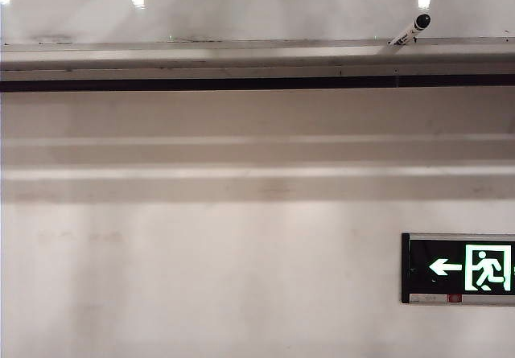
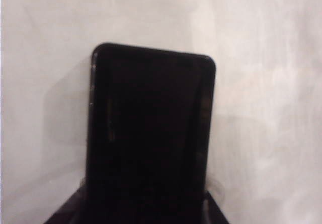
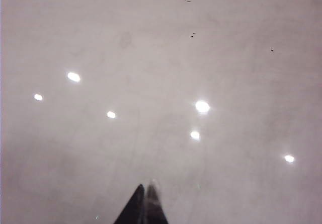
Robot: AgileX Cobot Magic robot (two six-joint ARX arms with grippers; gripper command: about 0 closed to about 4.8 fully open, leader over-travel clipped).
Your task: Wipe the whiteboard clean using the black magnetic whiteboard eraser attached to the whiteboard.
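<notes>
My left end effector [image 2: 146,214] grasps the black eraser [image 2: 151,133] flat against the whiteboard [image 2: 266,83] for wiping; my right end effector [image 3: 145,196], clenched empty, idles facing it.

The whiteboard [image 3: 161,83] is smooth and glossy, mirroring ceiling lights over faint smudges and dark specks, its ledge [image 1: 241,56] brushed silver metal, the wall [image 1: 201,277] below matt off-white, and the eraser [image 2: 151,138] smooth black plastic with slight sheen.
</notes>
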